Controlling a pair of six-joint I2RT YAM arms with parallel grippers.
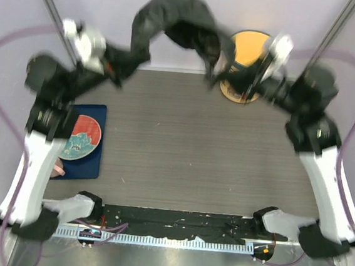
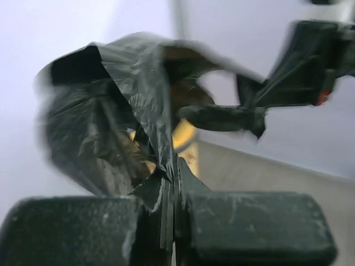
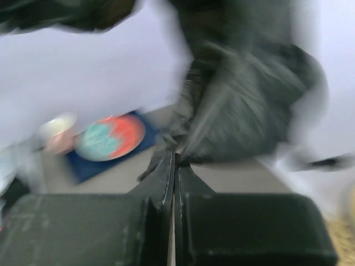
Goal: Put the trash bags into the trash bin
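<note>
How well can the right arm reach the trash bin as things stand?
Probably yes. The right claw is right beside the trash bin, nothing between them. But it is shut on the trash bag, whose other end the left claw grips, which may hold it back.

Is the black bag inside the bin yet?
Not yet. The trash bag hangs in the air, pinched by the left claw and right claw, near the trash bin.
</note>
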